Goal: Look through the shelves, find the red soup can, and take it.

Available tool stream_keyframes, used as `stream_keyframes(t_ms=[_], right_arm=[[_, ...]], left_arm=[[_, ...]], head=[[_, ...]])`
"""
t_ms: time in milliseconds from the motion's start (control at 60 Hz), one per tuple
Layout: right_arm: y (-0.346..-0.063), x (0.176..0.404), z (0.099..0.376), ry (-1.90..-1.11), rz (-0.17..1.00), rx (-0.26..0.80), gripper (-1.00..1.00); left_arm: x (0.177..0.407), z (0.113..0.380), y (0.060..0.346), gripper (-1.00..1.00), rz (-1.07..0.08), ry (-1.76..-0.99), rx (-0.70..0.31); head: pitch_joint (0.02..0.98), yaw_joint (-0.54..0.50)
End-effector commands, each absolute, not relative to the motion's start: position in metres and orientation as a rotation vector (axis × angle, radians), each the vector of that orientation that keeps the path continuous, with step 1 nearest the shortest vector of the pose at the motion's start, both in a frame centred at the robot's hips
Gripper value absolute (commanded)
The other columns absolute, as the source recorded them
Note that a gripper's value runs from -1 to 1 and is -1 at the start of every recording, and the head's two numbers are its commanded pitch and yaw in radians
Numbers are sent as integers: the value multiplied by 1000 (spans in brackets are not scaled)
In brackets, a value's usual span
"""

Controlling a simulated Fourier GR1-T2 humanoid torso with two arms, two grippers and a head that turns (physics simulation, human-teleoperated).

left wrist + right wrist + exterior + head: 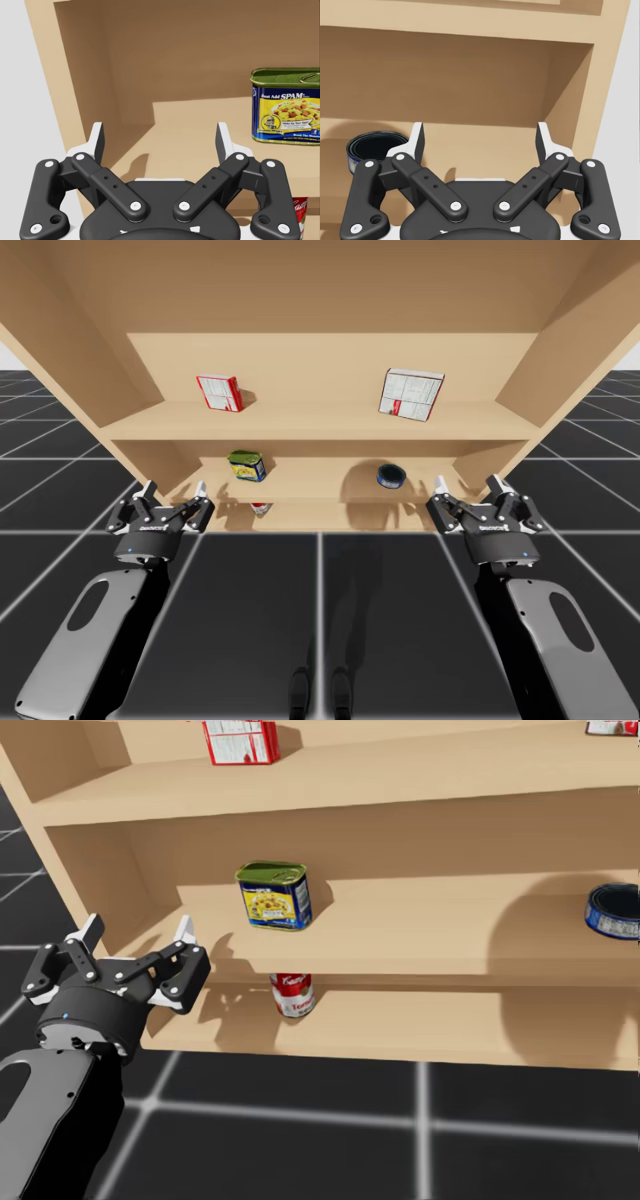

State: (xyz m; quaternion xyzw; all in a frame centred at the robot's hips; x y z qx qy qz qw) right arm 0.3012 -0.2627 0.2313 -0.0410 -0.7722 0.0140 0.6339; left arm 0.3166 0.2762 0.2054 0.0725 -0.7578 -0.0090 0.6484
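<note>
1. My left claw (174, 494) and my right claw (467, 487) look alike: matte black bodies with black link bars set in a V.
2. White round rivets mark every joint of those bars.
3. The fingers (95, 145) are dark plates backed with white.
4. Each wrist block carries a small white marking and a tiny blue light.
5. My forearms (85, 640) wear smooth grey shells, each with a dark oval recess.
</note>
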Motion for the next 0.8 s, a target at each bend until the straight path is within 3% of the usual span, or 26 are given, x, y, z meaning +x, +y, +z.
stream_keyframes(t_ms=[17, 150, 283, 350, 433, 650, 800], right_arm=[[-262, 302, 230, -1762, 37, -101, -1000], [-261, 303, 230, -1761, 40, -108, -1000], [-261, 303, 229, -1759, 42, -117, -1000], [-261, 303, 229, -1761, 44, -121, -1000], [-261, 304, 228, -1760, 46, -131, -1000], [-261, 304, 226, -1757, 46, -136, -1000], [-262, 305, 226, -1764, 51, -168, -1000]], left_arm=[[317, 205, 275, -1000, -24, -1723, 161], [318, 205, 273, -1000, -26, -1721, 152], [315, 212, 266, -1000, 25, -1696, 37], [313, 218, 260, -1000, 52, -1686, 68], [301, 228, 253, -1000, 69, -1675, 15], [271, 240, 244, -1000, 45, -1636, 27], [253, 230, 241, -1000, 7, -1608, 51]], head=[[692, 242], [694, 255], [697, 255], [694, 257], [687, 260], [686, 277], [687, 287]])
